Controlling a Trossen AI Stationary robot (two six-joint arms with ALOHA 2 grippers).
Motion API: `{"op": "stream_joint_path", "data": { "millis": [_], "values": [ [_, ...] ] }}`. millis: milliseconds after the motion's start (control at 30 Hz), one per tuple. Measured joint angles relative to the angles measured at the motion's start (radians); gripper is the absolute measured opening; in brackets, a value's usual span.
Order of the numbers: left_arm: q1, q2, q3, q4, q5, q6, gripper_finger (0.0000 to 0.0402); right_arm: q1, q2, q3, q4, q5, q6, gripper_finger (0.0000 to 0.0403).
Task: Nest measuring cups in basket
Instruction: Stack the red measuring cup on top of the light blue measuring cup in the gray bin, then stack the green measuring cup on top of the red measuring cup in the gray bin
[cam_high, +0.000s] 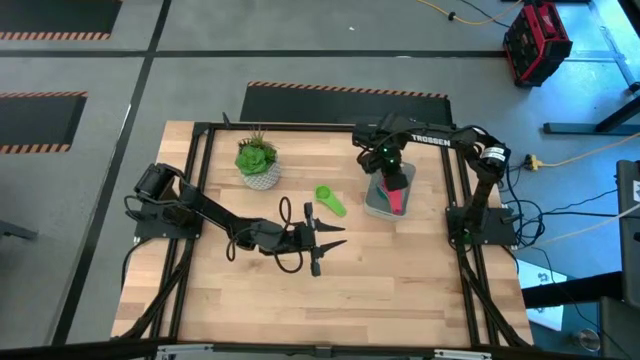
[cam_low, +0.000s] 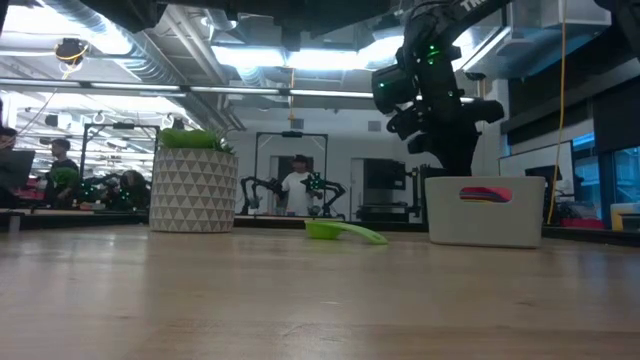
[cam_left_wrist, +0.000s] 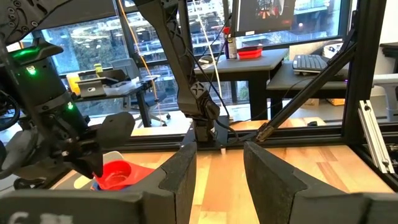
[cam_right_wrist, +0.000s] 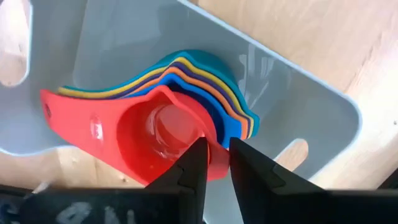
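A stack of nested measuring cups (cam_right_wrist: 205, 78) lies in the pale grey basket (cam_right_wrist: 298, 106) at the table's right, with the red cup (cam_right_wrist: 143, 137) on top. My right gripper (cam_right_wrist: 214, 158) points down into the basket (cam_high: 375, 205) and is shut on the red cup's bowl wall. A green measuring cup (cam_high: 330, 200) lies alone on the wood left of the basket, resting on its bowl and handle (cam_low: 345, 232). My left gripper (cam_high: 335, 240) hangs level over the middle of the table, open, with nothing between its fingers (cam_left_wrist: 186, 168). My right gripper pinches the red cup's bowl wall (cam_right_wrist: 214, 146) on the side away from the handle, one finger inside the bowl and one outside. The fingers come from above, pointing down. The red cup sits in the stack inside the basket, its handle (cam_right_wrist: 68, 115) sticking out sideways.
A white patterned pot with a green plant (cam_high: 258, 160) stands at the far left of the table. Black frame rails (cam_high: 200, 200) run along the table's sides. Bare wood lies between the green cup and the near edge.
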Motion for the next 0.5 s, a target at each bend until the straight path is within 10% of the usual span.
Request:
{"op": "stream_joint_path", "data": {
  "millis": [500],
  "values": [
    [0.000,0.000,0.000,0.000,0.000,0.000,0.0127,0.000,0.000,0.000,0.010,0.008,-0.002,0.0072]
  ]
}}
